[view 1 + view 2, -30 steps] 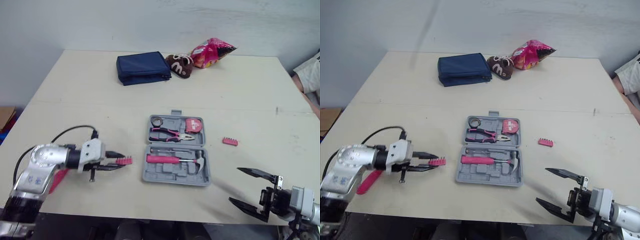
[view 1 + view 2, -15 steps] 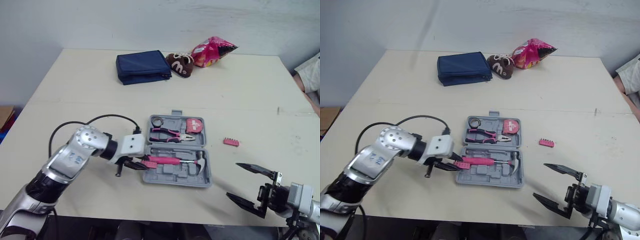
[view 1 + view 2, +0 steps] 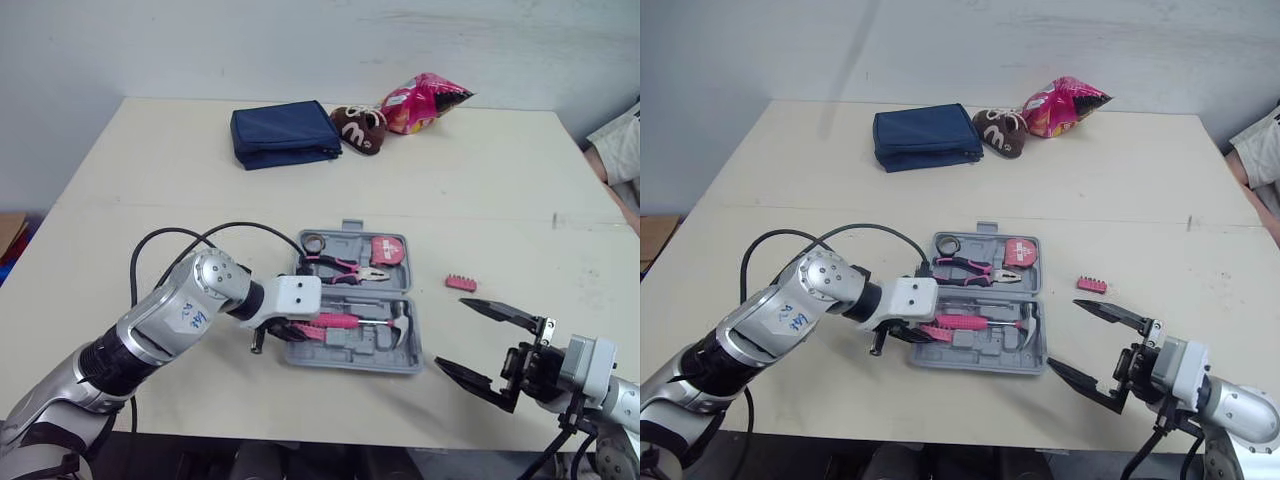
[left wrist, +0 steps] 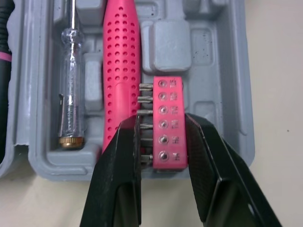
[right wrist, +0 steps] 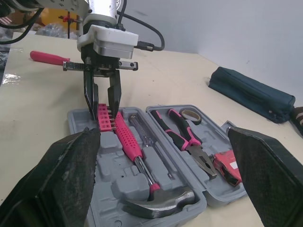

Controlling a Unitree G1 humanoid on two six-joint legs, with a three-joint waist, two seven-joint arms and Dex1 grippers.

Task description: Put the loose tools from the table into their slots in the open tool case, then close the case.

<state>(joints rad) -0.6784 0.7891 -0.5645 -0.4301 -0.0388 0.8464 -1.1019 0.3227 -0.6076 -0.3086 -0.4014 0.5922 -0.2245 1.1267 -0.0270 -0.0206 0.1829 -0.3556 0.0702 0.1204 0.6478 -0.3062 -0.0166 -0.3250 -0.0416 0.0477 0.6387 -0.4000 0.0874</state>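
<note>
The grey tool case (image 3: 345, 355) lies open mid-table, holding pliers (image 3: 340, 266), a tape measure (image 3: 386, 250), a clear screwdriver (image 4: 70, 71) and a pink-handled hammer (image 3: 345, 321). My left gripper (image 4: 162, 127) is shut on a pink bit holder (image 4: 168, 123), which sits over the case's near-left corner beside the hammer handle (image 4: 120, 71). Whether the holder touches the case I cannot tell. A second pink bit holder (image 3: 460, 283) lies on the table right of the case. My right gripper (image 3: 452, 335) hangs open and empty just in front of that holder.
A navy pouch (image 3: 285, 133), a brown soft shoe (image 3: 360, 127) and a pink snack bag (image 3: 420, 100) lie at the table's far side. A pink-handled tool (image 5: 47, 57) rests on the table left of the case. A person's sleeve (image 3: 620, 140) shows at the right edge.
My left arm carried the pink bit holder rightwards from the table to over the case's near-left corner. The right gripper edged up and left, still open.
</note>
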